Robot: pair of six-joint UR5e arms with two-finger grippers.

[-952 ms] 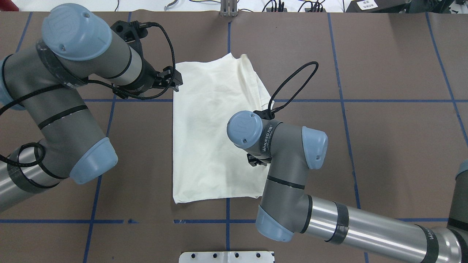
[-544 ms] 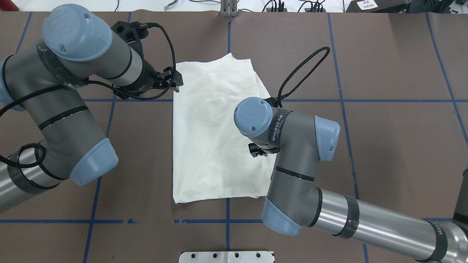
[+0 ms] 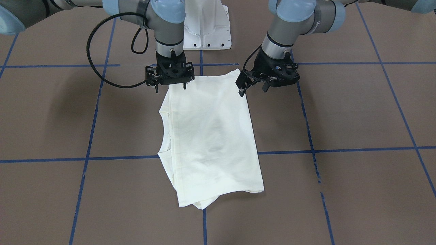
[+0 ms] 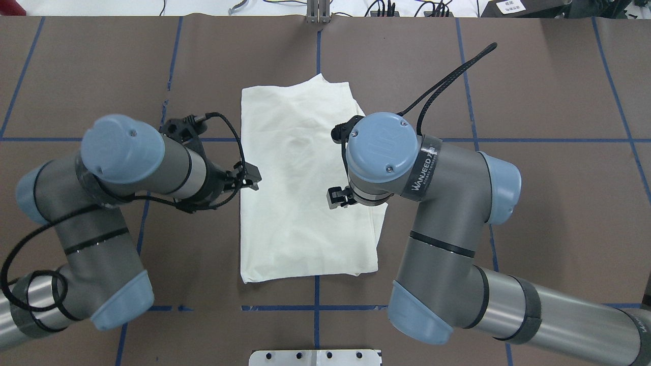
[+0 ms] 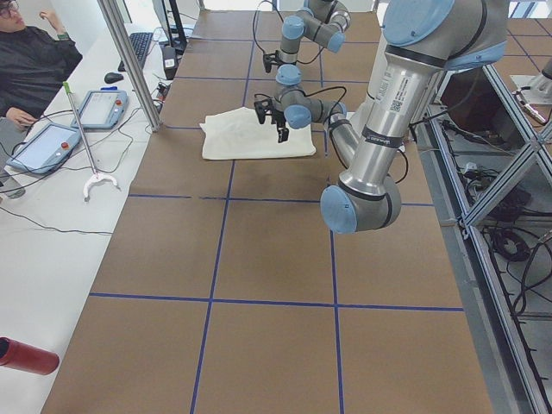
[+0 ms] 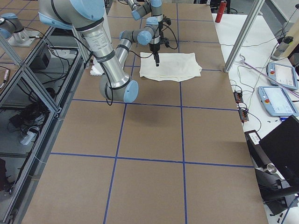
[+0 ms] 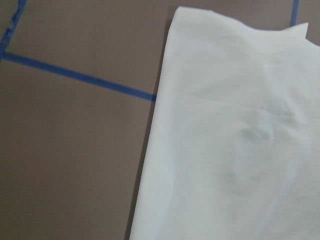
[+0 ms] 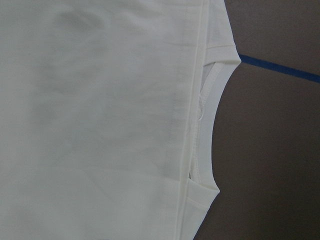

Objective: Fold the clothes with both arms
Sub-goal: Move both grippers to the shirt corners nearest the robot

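Cream-white cloth shirt (image 4: 300,193) lies flat mid-way across the brown paper-covered table (image 4: 534,203). It's already a layered rectangle with the long axis running near-far (near = my base side). Ribbed round neck (image 3: 162,136) pokes out along its right edge, print not visible. My left black two-finger gripper (image 3: 252,91) and right black two-finger gripper (image 3: 171,89) both hang over the near part, one by each long edge. Fingers spread, nothing in them, clear of the cloth. I read the step as: take the two near corners, fold near over far. To do it well, I'd drop right at the corners and get one finger under the whole stack so no layer stays behind. Close both at once, lift just enough to clear, travel level and parallel so the edge stays taut, land flush on the far edge. Risk: the right side looks looser around the neck, so layers may slip there.
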